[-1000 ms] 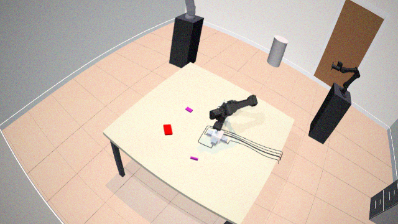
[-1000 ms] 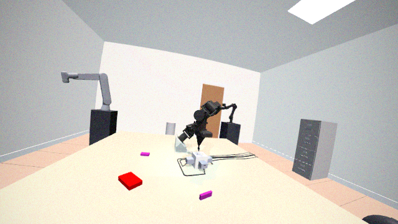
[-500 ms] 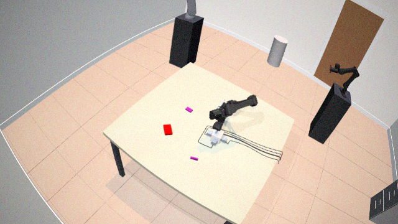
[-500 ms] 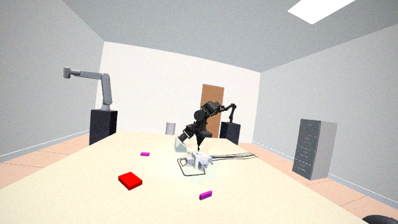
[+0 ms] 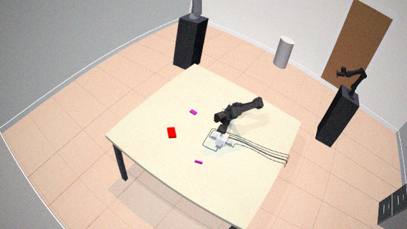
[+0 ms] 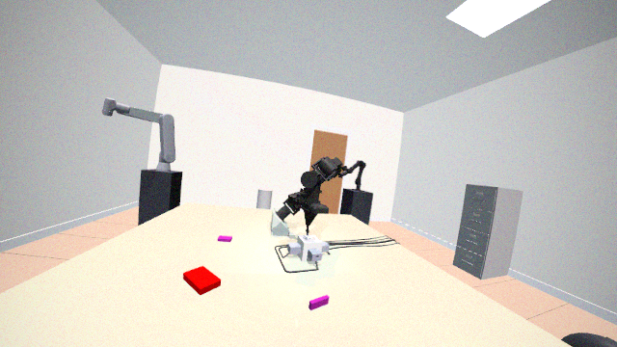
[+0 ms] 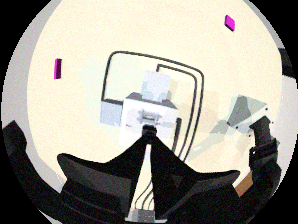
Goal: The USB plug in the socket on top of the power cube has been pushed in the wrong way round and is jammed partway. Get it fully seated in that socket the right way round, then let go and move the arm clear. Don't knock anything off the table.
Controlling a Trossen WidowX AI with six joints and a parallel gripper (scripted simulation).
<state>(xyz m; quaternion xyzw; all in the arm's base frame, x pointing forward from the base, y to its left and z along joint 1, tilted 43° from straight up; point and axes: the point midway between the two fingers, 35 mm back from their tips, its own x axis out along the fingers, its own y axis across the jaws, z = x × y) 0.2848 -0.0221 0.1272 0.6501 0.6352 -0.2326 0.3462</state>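
The white power cube (image 5: 222,139) (image 6: 308,244) (image 7: 131,116) stands on the table, with pale grey-blue plugs on its sides and black cables around it. My gripper (image 5: 222,131) (image 6: 308,233) (image 7: 149,139) points down at the cube's top, its two black fingers nearly together at the tips. It is shut on a small thing, which I take to be the USB plug, mostly hidden by the fingertips. A grey socket-like outline (image 7: 149,117) shows on the cube's top just beyond the tips in the wrist view. Which way round the plug is, and how deep, I cannot tell.
A red block (image 5: 172,132) (image 6: 201,280) and two magenta blocks (image 5: 193,112) (image 5: 198,162) lie on the table (image 5: 152,111). Black cables (image 5: 264,151) (image 6: 362,242) run from the cube to the table's edge. A pale translucent piece (image 6: 279,225) is beside the arm.
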